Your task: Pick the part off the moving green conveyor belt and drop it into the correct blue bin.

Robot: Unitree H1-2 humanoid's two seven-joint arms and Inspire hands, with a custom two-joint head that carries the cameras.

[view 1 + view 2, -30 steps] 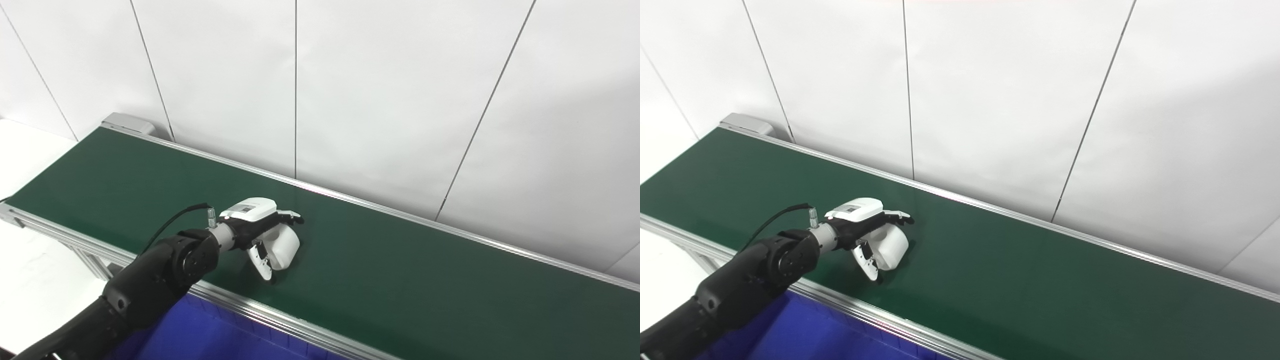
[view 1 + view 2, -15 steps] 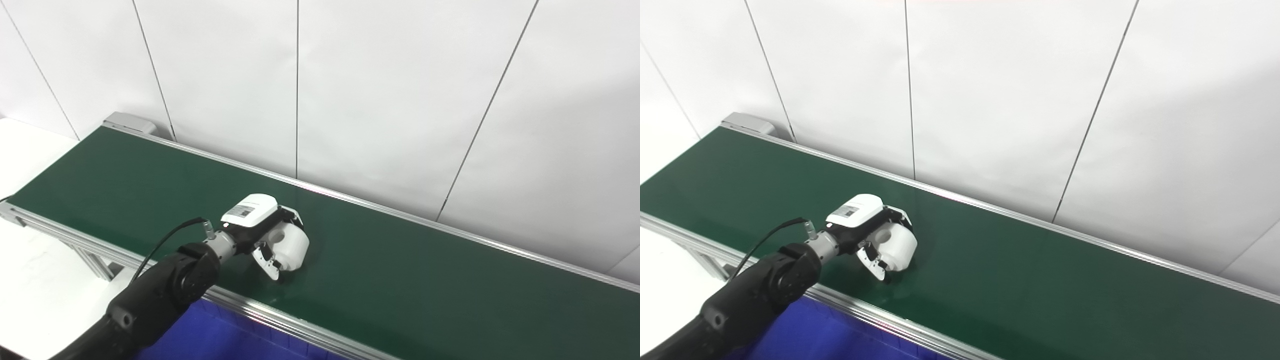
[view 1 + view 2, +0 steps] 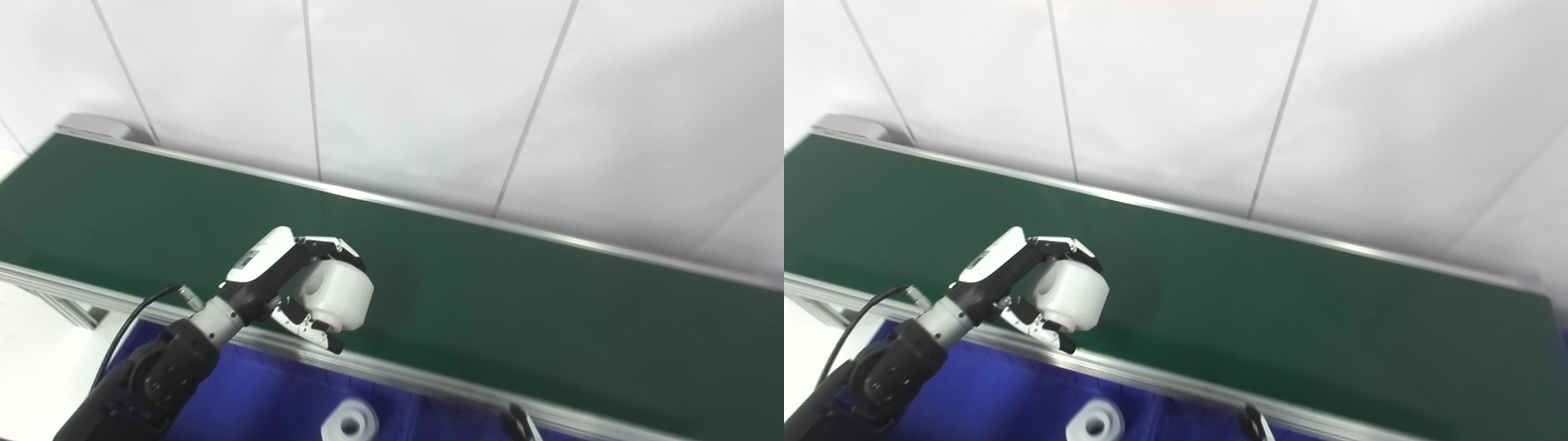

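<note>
My left hand (image 3: 288,275) is shut on a white cylindrical part (image 3: 335,293) and holds it in the air above the near rail of the green conveyor belt (image 3: 490,294). The part's hollow end faces the palm. Below the rail lies a blue bin (image 3: 257,404) with another white part (image 3: 350,422) in it. A small dark tip (image 3: 520,422) shows at the bottom edge right of centre; I cannot tell whether it belongs to my right hand.
The aluminium rail (image 3: 429,380) runs along the belt's near edge, between the belt and the blue bin. A white panelled wall (image 3: 429,92) stands behind the belt. A grey end cap (image 3: 92,124) sits at the belt's far left.
My left hand closed around the white part and lifted it off the belt toward the near rail. The camera view has shifted, and the bin with a white part has come into view.
</note>
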